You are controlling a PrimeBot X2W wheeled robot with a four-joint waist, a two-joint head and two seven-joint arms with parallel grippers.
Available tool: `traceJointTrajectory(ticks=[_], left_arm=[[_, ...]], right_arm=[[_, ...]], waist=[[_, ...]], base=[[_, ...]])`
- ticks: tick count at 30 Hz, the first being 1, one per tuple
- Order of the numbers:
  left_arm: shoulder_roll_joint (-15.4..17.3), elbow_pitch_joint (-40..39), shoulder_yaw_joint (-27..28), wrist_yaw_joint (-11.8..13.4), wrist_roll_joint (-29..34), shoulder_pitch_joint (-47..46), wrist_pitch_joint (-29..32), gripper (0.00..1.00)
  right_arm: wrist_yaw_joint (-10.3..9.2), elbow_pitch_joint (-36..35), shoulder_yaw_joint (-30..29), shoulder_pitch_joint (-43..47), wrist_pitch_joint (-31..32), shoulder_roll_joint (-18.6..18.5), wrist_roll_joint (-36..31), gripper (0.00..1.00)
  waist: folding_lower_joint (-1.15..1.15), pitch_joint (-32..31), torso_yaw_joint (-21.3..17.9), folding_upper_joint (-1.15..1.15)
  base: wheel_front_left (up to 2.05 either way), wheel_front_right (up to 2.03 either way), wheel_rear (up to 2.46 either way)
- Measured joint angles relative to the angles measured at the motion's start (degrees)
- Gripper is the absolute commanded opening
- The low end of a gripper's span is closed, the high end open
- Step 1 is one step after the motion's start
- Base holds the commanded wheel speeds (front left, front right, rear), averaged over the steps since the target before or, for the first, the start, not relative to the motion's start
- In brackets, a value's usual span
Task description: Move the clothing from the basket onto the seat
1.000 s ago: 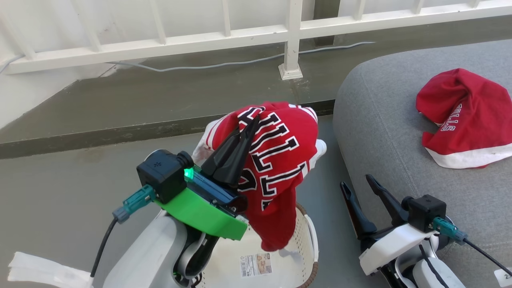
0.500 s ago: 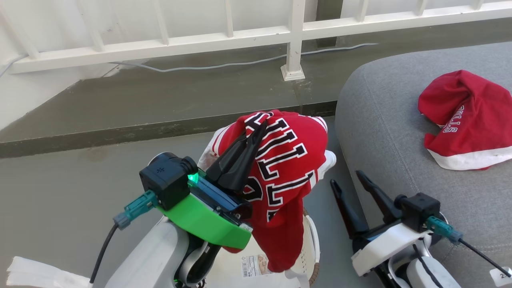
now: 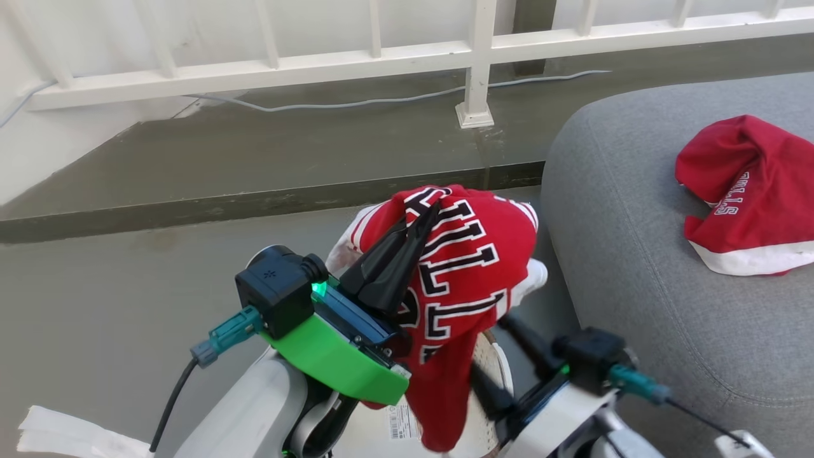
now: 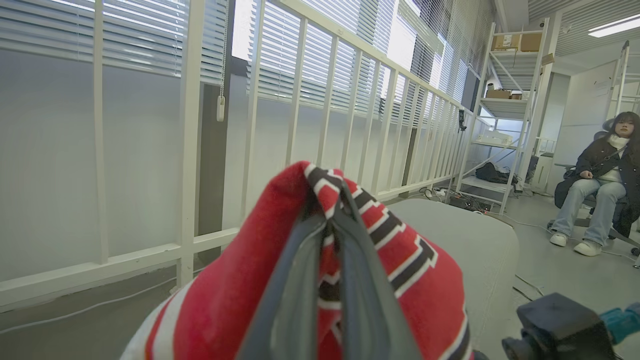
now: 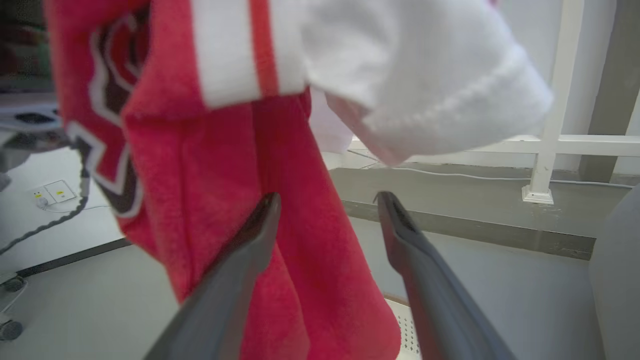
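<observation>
My left gripper is shut on a red garment with black-and-white letters, holding it up above the cream basket. In the left wrist view the fingers pinch a fold of this garment. My right gripper is open, its tips tucked under the hanging cloth beside the basket. In the right wrist view the right gripper has its jaws apart with the red cloth draped against its left finger. A second red garment with white trim lies on the grey seat.
A white railing and a grey cable run along a raised ledge behind. The seat edge is just right of the held garment. A person sits on a chair far off, near metal shelves.
My right gripper has swung left from beside the seat to under the hanging garment. The left gripper carries the garment slightly toward the seat. The head camera has shifted a little.
</observation>
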Motion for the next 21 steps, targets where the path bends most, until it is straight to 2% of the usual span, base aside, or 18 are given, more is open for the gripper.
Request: traceJointTrajectory(ticks=[5,14,19,20,21], left_arm=[[0.0,-0.2,0.0,0.0,0.0,0.0,0.1,0.00],[-0.1,-0.2,-1.4,0.0,0.0,0.0,0.8,0.00],[-0.2,-0.2,-1.5,0.0,-0.1,0.0,1.0,0.00],[-0.2,-0.3,-1.6,0.0,-0.1,0.0,1.0,0.00],[-0.2,-0.3,-1.6,0.0,-0.1,0.0,1.0,0.00]], right_arm=[[0.52,-0.5,6.5,0.0,1.9,0.2,1.2,1.00],[0.52,-2.9,14.3,-1.4,2.9,0.2,4.6,1.00],[0.52,-3.1,15.3,-2.7,3.0,0.1,5.7,1.00],[0.52,-3.0,15.3,-3.1,3.0,0.1,5.9,0.81],[0.52,-2.9,15.2,-3.7,3.0,0.1,5.9,0.81]], waist=[[0.00,0.1,0.6,0.00],[0.00,0.3,1.4,0.00],[0.00,0.4,1.7,0.00],[0.00,0.4,1.8,0.00],[0.00,0.4,1.8,0.00]], base=[[0.00,0.00,0.00],[0.00,0.00,0.00],[0.00,0.00,0.00],[0.00,0.00,0.00],[0.00,0.00,0.00]])
